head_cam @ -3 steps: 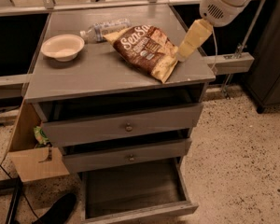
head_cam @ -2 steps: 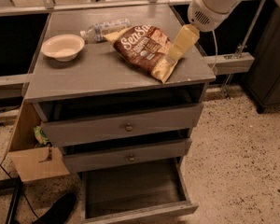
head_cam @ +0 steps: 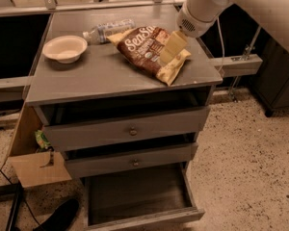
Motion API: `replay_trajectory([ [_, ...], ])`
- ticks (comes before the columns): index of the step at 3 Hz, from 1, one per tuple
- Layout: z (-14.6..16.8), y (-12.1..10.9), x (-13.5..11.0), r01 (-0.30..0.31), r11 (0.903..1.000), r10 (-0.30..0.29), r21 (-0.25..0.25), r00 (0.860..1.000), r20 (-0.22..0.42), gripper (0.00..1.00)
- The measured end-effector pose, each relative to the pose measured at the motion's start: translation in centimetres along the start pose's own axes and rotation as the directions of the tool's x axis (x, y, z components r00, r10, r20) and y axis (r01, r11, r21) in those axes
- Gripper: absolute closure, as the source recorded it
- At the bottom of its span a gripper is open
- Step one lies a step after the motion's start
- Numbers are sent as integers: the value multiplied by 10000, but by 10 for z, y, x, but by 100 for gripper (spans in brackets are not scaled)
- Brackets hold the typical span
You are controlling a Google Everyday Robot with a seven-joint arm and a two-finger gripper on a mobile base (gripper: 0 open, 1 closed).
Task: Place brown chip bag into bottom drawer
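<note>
The brown chip bag (head_cam: 149, 51), dark brown and tan-yellow with white script, lies flat on the grey cabinet top (head_cam: 101, 76), right of centre. My gripper (head_cam: 169, 52) hangs from the white arm at the upper right and sits over the bag's right half, low above it or touching it. The bottom drawer (head_cam: 135, 196) is pulled out below the two knobbed drawers, showing its dark wood-grain floor with nothing in it.
A cream bowl (head_cam: 65, 48) stands at the top's left. A clear plastic bottle (head_cam: 106, 31) lies behind the bag. A cardboard box (head_cam: 36, 165) with a small green packet (head_cam: 42, 139) stands left of the cabinet. Speckled floor lies to the right.
My gripper has moved left and down from beyond the bag's right edge to over the bag. The bag, bowl and drawers have not moved.
</note>
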State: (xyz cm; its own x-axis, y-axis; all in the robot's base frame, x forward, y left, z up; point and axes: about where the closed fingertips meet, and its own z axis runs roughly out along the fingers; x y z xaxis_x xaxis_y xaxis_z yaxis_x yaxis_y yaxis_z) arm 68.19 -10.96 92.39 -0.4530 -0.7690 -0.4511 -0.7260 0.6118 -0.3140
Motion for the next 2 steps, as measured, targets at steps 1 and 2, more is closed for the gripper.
replay_trajectory([
  [1,24,-1,-9,-208,9998,208,26,9997,-154,0],
  [2,40,-1,-15,-422,9991,423,34,9987,-286,0],
])
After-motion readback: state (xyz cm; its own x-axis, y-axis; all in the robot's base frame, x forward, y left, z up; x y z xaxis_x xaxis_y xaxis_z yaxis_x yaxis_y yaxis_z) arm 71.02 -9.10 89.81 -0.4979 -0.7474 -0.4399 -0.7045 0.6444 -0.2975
